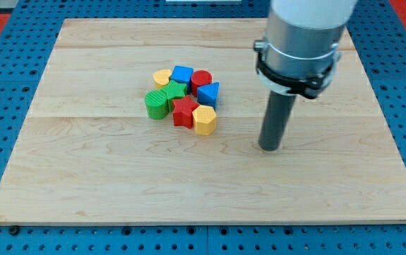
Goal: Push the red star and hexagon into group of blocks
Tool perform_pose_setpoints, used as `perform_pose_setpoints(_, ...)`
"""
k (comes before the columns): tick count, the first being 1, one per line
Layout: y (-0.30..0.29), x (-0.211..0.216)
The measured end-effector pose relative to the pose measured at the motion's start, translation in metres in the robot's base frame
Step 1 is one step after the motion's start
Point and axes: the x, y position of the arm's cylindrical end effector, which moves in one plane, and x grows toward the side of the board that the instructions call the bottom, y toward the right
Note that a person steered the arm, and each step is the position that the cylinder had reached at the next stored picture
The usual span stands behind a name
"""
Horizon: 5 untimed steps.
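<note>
The red star (184, 111) and the yellow hexagon (205, 120) lie side by side at the lower edge of a tight cluster of blocks near the board's middle. Touching them from above are a green star (176, 91), a blue triangular block (208, 93) and a green cylinder (157, 104). A yellow heart (162, 77), a blue cube (182, 74) and a red cylinder (201, 79) form the cluster's top row. My tip (270, 148) rests on the board to the right of the cluster, well apart from the hexagon.
The wooden board (82, 177) lies on a blue perforated table. The arm's grey body (298, 42) hangs over the board's upper right part.
</note>
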Motion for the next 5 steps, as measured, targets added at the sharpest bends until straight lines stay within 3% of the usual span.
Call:
perform_pose_setpoints(2,-0.067,-0.031)
perform_pose_setpoints(3,-0.105,-0.027)
perform_pose_setpoints(5,-0.107,0.010)
